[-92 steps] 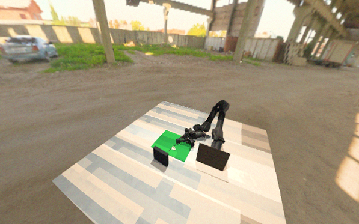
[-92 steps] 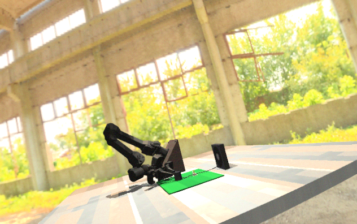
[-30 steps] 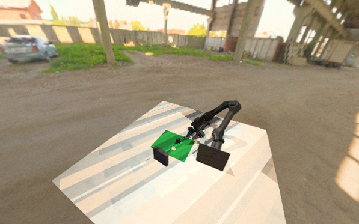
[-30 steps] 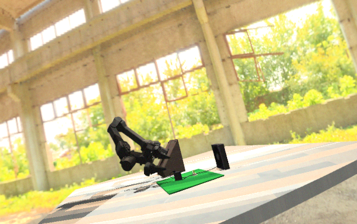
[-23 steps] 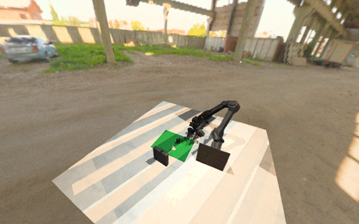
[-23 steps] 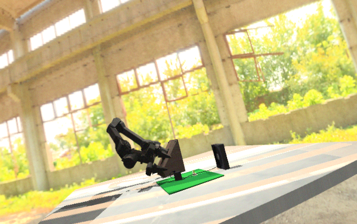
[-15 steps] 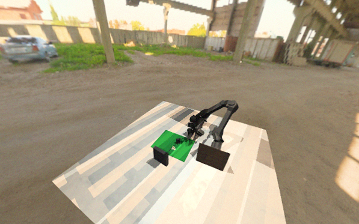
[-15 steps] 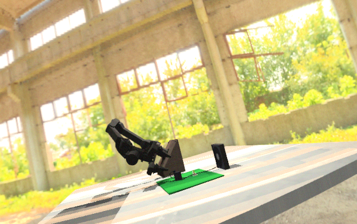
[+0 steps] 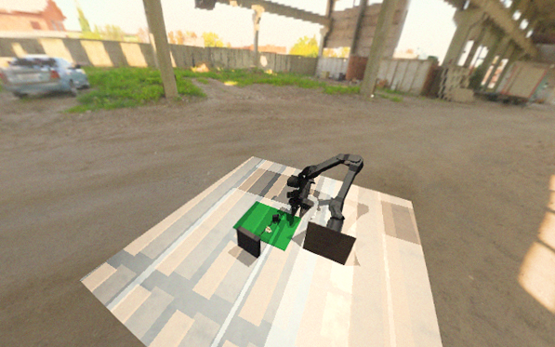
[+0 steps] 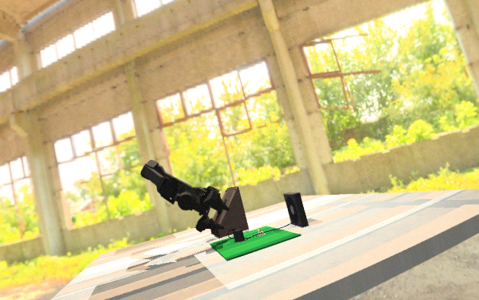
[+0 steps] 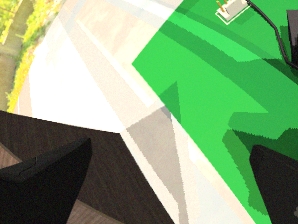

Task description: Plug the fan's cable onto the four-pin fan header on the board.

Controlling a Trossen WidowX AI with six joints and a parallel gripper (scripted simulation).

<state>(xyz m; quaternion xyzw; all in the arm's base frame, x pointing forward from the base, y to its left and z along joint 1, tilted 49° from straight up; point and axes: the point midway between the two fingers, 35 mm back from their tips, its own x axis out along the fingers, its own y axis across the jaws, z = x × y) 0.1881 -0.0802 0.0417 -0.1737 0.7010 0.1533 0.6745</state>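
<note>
The small white four-pin fan header [image 11: 230, 8] at the wrist view's upper right stands bare on the flat green circuit board [image 11: 220, 110] — so the plugging looks undone. The stubby black plug [image 10: 239, 235] on its thin black cable [image 11: 253, 4] stands upright apart from it, at lower centre in the exterior view. The dark parallel-jaw gripper [image 10: 212, 216] hangs wide open, gripping nothing — regrasp, seat, release remain.

The black six-joint robot arm [image 9: 342, 182] rises from its base, bends sharply at the elbow and slopes forward and down. The black parallel-jaw hand [image 10: 213, 217] sits raised at the arm's end, angled downward. Its jaws stand spread wide with nothing between them. One dark finger [image 11: 47, 196] fills the wrist view's lower left.
</note>
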